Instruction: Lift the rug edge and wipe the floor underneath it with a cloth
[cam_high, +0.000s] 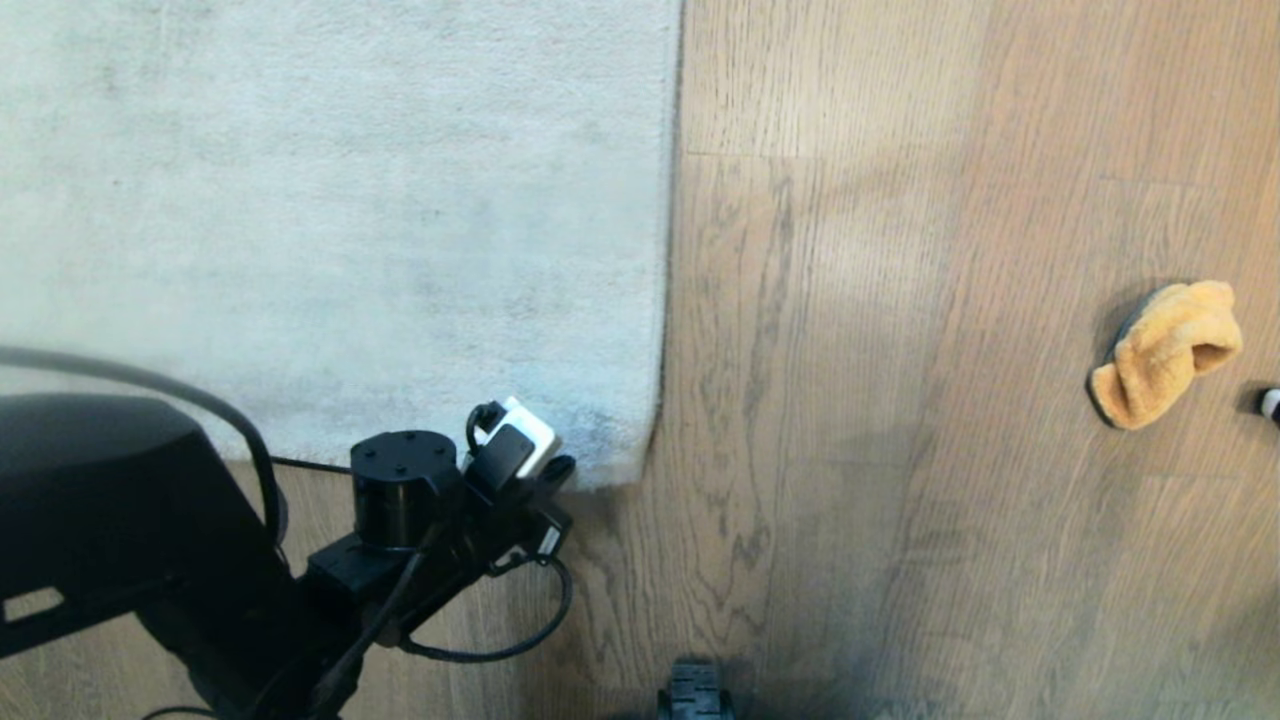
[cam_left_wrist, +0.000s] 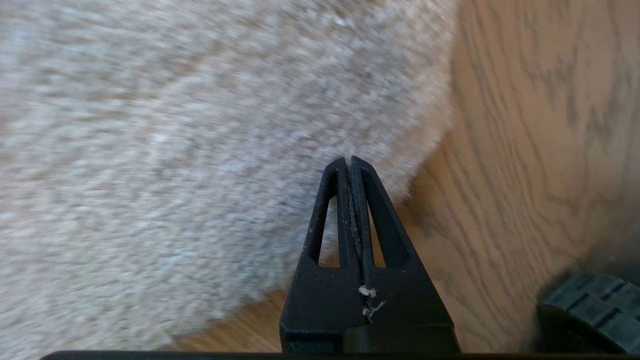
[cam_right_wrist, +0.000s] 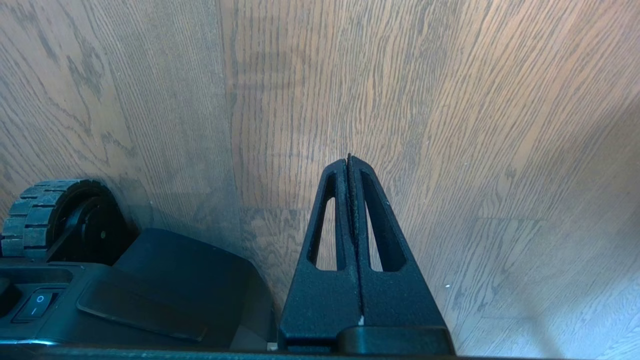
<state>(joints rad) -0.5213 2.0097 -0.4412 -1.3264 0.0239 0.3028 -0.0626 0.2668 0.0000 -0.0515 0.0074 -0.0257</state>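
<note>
The pale grey rug (cam_high: 330, 220) fills the upper left of the head view, and its rounded near corner (cam_high: 625, 465) lies flat on the brown wood-grain floor (cam_high: 850, 400). My left arm's wrist (cam_high: 405, 490) hangs by that corner. In the left wrist view my left gripper (cam_left_wrist: 348, 161) is shut and empty, its tips over the rug's corner (cam_left_wrist: 400, 150). The orange-tan cloth (cam_high: 1165, 350) lies crumpled on the floor at the far right. My right gripper (cam_right_wrist: 348, 159) is shut and empty over bare floor (cam_right_wrist: 450, 125), parked beside the base.
A small dark and white object (cam_high: 1270, 402) shows at the right edge, just past the cloth. My base's wheel (cam_right_wrist: 45, 210) and black housing (cam_right_wrist: 150, 290) sit close to the right gripper. Another wheel (cam_left_wrist: 590, 310) is near the left gripper.
</note>
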